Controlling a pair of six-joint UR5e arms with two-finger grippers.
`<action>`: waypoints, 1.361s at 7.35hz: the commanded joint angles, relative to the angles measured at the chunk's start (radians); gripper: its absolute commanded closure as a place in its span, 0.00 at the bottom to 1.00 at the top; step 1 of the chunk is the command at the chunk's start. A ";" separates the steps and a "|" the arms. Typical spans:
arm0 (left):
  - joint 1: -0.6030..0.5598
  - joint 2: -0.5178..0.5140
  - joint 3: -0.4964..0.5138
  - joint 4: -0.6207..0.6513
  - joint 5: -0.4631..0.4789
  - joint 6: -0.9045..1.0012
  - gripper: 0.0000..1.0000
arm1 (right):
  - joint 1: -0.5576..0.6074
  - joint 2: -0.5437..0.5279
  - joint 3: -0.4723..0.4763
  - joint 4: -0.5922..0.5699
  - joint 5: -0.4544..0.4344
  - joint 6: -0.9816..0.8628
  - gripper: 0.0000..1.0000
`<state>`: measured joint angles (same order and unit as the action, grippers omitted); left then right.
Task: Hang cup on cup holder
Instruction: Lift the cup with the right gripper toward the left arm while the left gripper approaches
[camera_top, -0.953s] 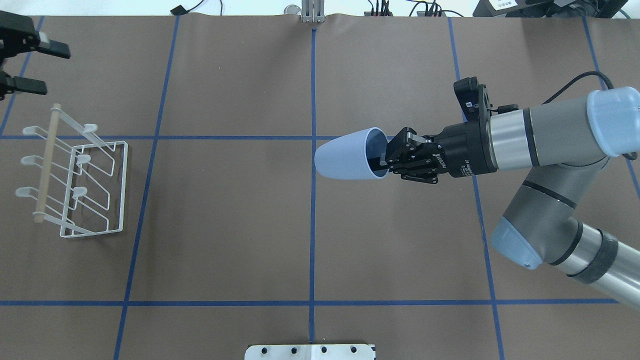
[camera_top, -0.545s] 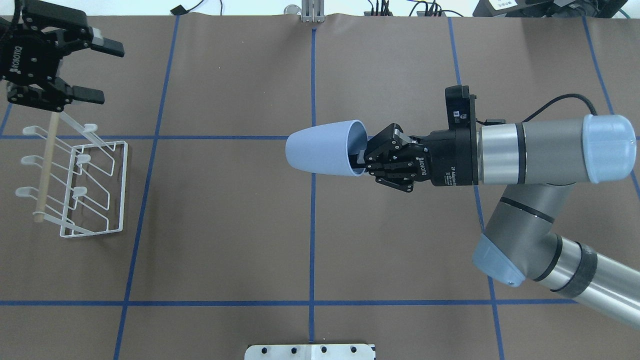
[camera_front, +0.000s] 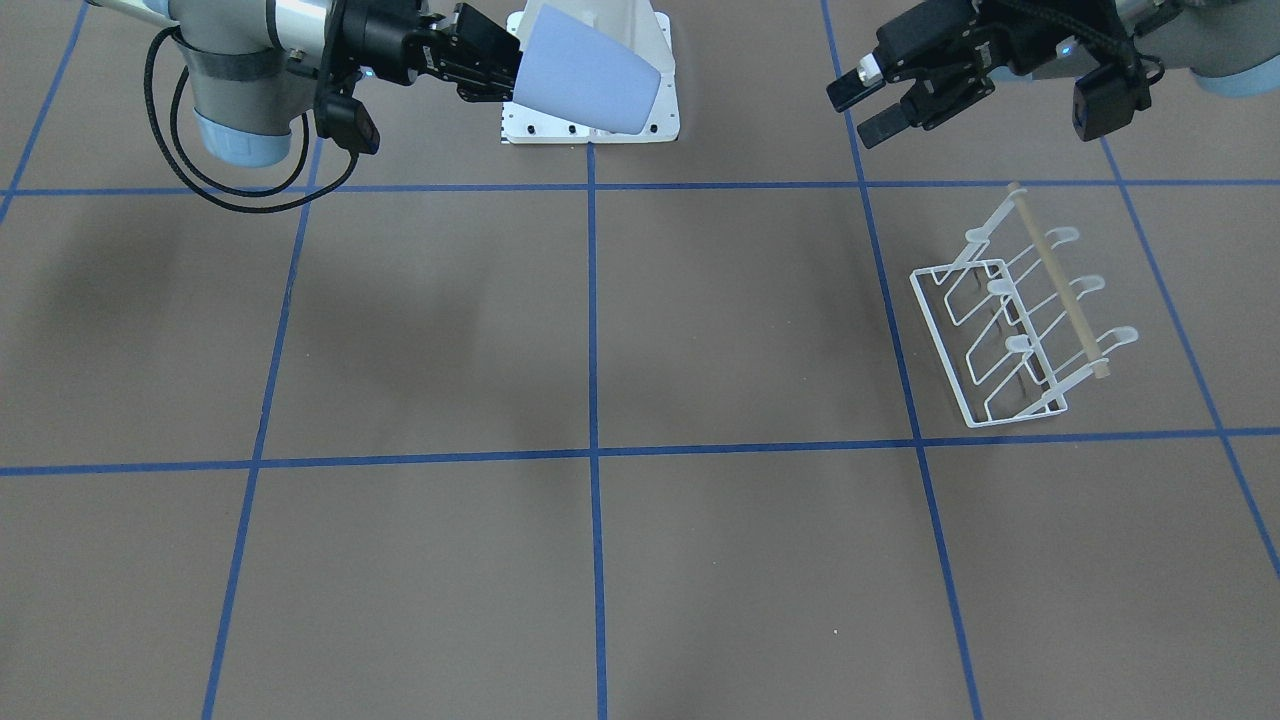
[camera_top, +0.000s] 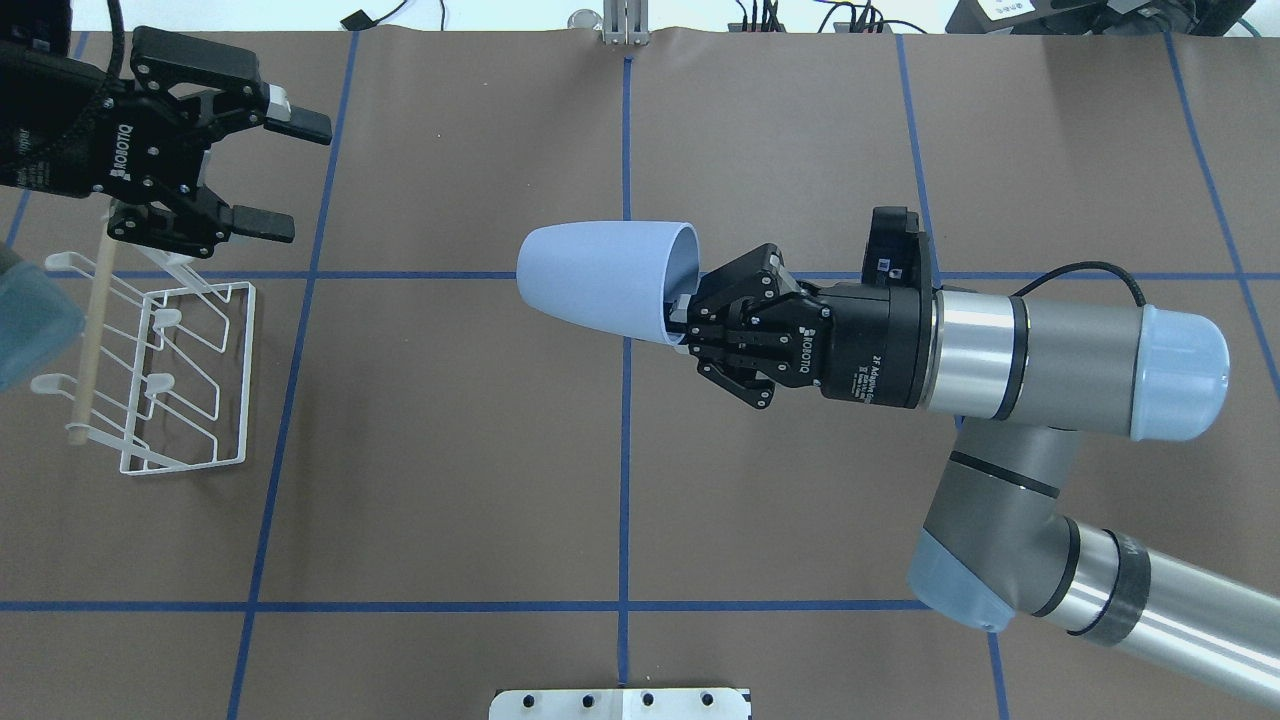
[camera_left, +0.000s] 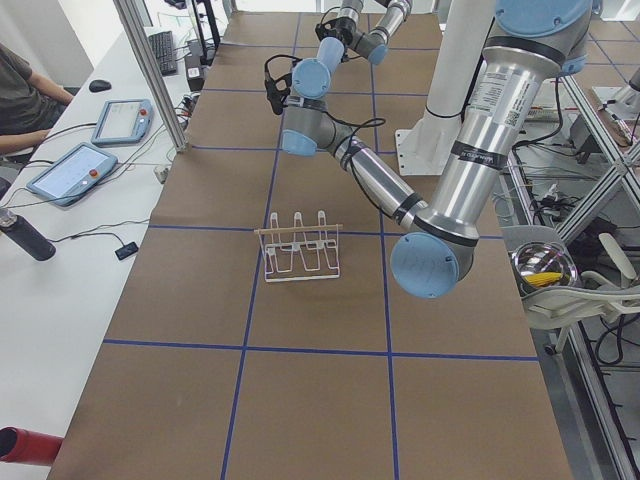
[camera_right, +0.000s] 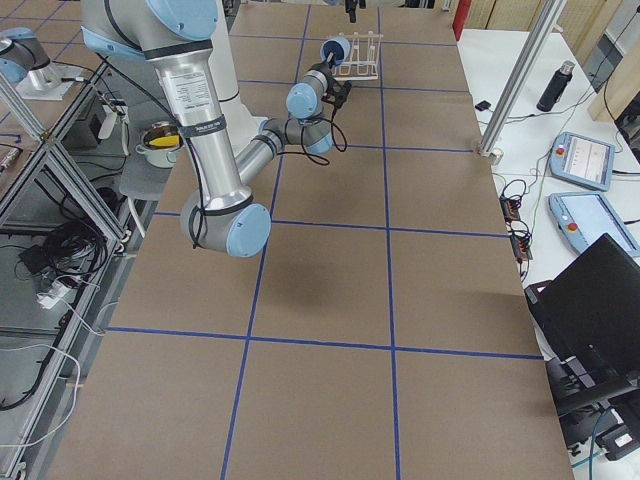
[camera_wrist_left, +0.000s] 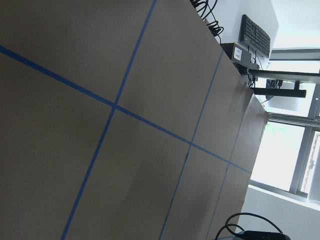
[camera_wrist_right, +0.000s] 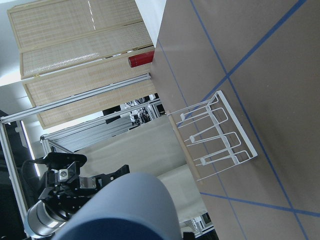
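Blue cup (camera_top: 600, 285), rim-gripped by right end effector (camera_top: 682, 312) — inner finger hidden — left end effector (camera_top: 290, 175) agape, empty

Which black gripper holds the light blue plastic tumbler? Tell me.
The right gripper, clamped on the rim of the light blue plastic tumbler; the left gripper hangs open and empty.

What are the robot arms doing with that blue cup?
The right gripper is holding the cup by its rim, with one finger inside the rim. The cup lies sideways in the air over the middle of the table, its bottom pointing toward the cup holder. The cup holder stands on the table on the robot's left side, and no cup hangs on it yet. The left gripper is open and holds nothing, hovering near the cup holder's far end.
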<state>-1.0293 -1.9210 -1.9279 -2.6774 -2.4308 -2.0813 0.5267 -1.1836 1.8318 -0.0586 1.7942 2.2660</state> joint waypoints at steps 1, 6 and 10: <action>0.020 -0.059 0.006 -0.077 0.027 -0.127 0.02 | -0.033 0.050 0.006 0.009 -0.018 0.053 1.00; 0.091 -0.088 -0.048 -0.151 0.044 -0.261 0.02 | -0.079 0.059 0.003 0.146 -0.087 0.101 1.00; 0.132 -0.087 -0.036 -0.305 0.113 -0.512 0.02 | -0.109 0.067 0.000 0.206 -0.099 0.116 1.00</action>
<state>-0.9145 -2.0102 -1.9757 -2.9034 -2.3527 -2.5166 0.4298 -1.1185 1.8321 0.1205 1.6971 2.3814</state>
